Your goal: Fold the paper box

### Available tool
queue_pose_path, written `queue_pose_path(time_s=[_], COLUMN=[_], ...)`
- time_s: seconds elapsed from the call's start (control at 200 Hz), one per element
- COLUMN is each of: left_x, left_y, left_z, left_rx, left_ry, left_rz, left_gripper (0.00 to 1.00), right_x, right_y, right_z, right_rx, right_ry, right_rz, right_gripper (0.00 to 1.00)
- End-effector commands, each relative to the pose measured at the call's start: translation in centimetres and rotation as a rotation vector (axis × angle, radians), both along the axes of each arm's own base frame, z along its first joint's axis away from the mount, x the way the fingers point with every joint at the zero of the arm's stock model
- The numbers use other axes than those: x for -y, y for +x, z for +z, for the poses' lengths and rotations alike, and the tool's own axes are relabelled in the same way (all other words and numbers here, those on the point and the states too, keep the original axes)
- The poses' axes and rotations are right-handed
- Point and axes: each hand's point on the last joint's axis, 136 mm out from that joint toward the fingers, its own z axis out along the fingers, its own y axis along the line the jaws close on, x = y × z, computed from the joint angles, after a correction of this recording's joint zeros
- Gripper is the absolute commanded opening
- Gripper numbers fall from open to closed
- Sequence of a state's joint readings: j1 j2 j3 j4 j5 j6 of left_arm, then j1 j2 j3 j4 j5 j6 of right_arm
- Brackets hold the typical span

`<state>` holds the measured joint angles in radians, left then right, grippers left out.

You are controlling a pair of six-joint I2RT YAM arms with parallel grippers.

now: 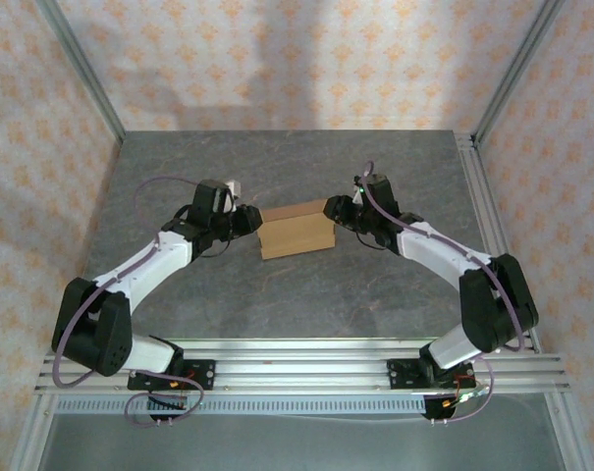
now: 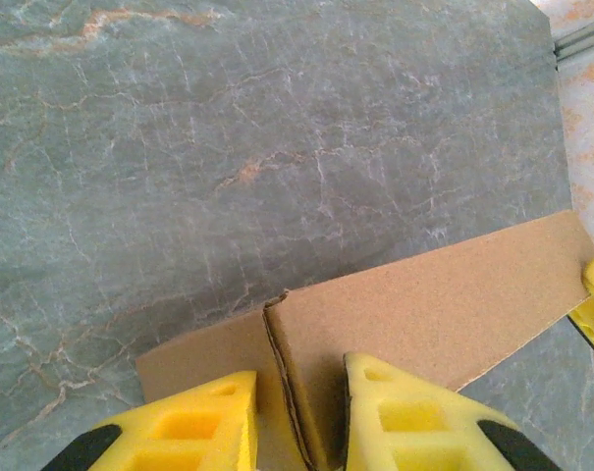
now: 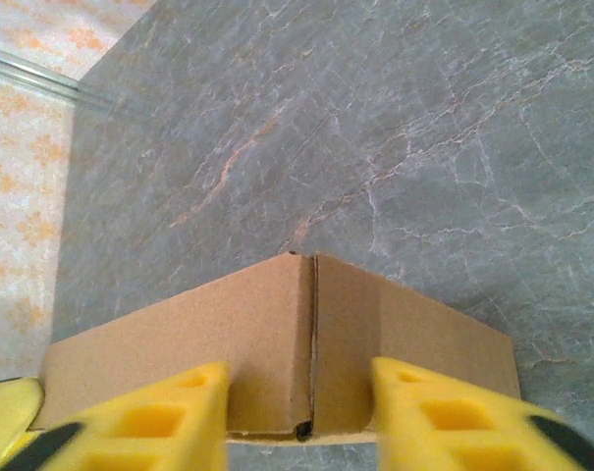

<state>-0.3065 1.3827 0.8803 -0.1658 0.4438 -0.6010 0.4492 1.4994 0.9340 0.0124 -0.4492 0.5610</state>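
Jaws: spread apart on both. Left gripper [image 2: 301, 373] straddling one end corner of box [image 1: 297, 234]; right gripper [image 3: 298, 365] straddling opposite end. Pinching or merely touching: cannot tell. Box at middle of table [image 1: 306, 167], between grippers, walls up, open on top. Judged nearly done; perhaps ends left to press home. Wrist views: corner seams, slightly gapped. Overhead: whole outline.
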Motion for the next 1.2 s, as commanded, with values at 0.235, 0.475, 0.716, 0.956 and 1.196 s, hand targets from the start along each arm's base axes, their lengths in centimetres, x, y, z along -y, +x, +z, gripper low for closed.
queue_pose_path(time_s=[0.235,0.475,0.716,0.956,1.196], left_x=[-2.6,-2.8,-2.6,-2.3,-2.3], left_y=[-6.6,-6.9,-6.8,-6.2,-4.3], left_z=[-7.8,-8.1,-8.1,-7.1,-2.9], left_rx=[-0.319,-0.326,-0.327,-0.300,-0.207], left_ry=[0.167,0.182,0.186,0.181,0.207], left_rz=[-0.013,-0.017,-0.027,-0.028,-0.035], left_gripper=[0.27,0.27,0.27,0.30,0.53], right_x=[-0.5,0.8,1.6,1.0,0.3], right_y=[0.5,-0.6,-2.2,-1.7,-0.8], right_z=[2.8,-1.6,-4.1,-1.2,3.6], right_rx=[0.077,-0.064,-0.148,-0.058,0.115], right_ry=[0.078,0.009,-0.056,-0.037,-0.011], right_rz=[-0.031,-0.092,-0.082,-0.035,0.023], right_gripper=[0.58,0.43,0.08,0.04,0.57])
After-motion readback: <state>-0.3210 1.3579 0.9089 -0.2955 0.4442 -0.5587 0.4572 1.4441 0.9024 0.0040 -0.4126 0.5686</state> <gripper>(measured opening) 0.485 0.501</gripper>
